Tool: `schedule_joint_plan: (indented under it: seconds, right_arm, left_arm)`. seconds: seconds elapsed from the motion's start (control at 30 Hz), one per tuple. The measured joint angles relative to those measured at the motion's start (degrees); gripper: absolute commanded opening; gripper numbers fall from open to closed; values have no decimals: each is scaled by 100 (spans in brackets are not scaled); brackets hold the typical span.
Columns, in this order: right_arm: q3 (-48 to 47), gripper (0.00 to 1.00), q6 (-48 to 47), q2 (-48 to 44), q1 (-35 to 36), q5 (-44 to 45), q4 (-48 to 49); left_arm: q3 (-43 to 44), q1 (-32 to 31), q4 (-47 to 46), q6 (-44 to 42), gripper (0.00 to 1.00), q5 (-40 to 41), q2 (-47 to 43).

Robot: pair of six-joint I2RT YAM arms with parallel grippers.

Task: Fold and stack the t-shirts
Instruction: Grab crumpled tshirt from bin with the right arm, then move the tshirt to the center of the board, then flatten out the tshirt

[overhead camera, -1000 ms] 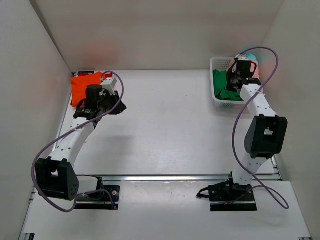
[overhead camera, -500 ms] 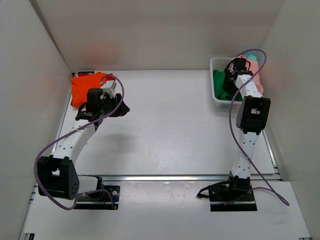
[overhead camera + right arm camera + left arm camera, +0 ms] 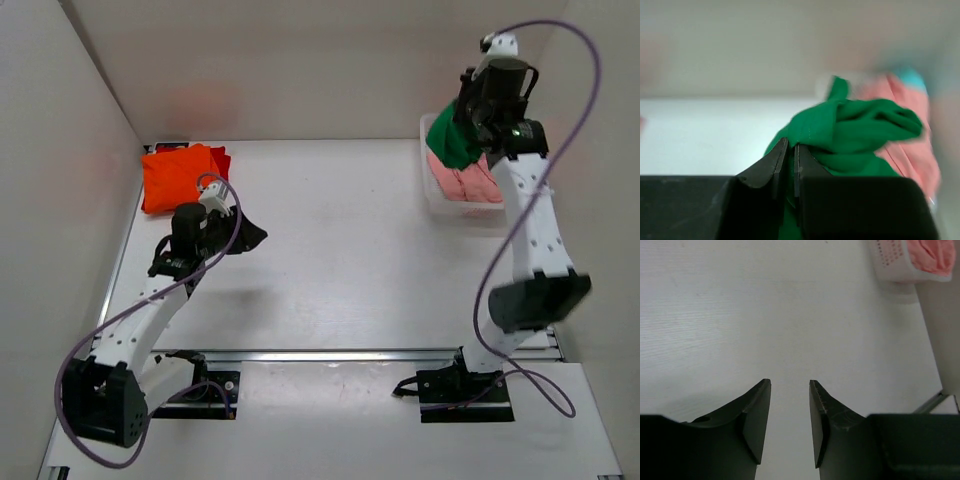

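Green t-shirt (image 3: pixel 860 130) soft matt cloth; basket (image 3: pixel 891 259) perforated white plastic.

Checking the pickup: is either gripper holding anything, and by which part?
Right gripper pinches the green shirt by a bunched fold; left gripper holds nothing.

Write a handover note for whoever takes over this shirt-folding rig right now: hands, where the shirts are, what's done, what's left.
Left hand: open, empty, over the table.
Right hand: shut on the green t-shirt, lifted above the basket.
Pink t-shirt: lying in the basket.
Orange t-shirt: folded at the table's far left, with the red t-shirt edge showing beside it.
Done: orange folded, probably red too.
Left: fold green and pink, then stack them.
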State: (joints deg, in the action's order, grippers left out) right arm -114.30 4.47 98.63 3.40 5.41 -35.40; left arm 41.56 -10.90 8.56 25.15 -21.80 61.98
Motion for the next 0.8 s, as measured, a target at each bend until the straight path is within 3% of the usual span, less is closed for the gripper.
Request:
schedule_joint_plan:
  seconds: [0.2,0.33,0.37,0.4,0.5,0.53,0.63,0.8]
  right_arm:
    - [461,0,208,-2256,1832,-328,942]
    - [1464,1,592,-2798,2002,-415,1390]
    - [1808,26,713,-2761,2024,-516,1471]
    - [2118,41,868,-2645,2024,-678,1478]
    - [2874,61,1178,-1978,2083,-1117,1360]
    - [3062,61,1196,-1838,2124,-1152,1329]
    - [4155,61,1386,-1679,2385,-1150,1091]
    - [5547,53,1720,-2761,2201,-1388,1228]
  left_arm:
    - [-404,-74,114,302,51,-4,-1344]
    - [-411,76,402,323,55,42,-1858]
    - [-411,103,498,310,56,81,-1952]
    - [-411,120,603,304,57,142,-2046]
    - [-411,129,861,247,61,221,-2192]
    - [-411,107,942,232,64,238,-2197]
    - [-448,-48,960,256,61,232,-2063]
    - [-713,-680,433,507,62,319,-1314]
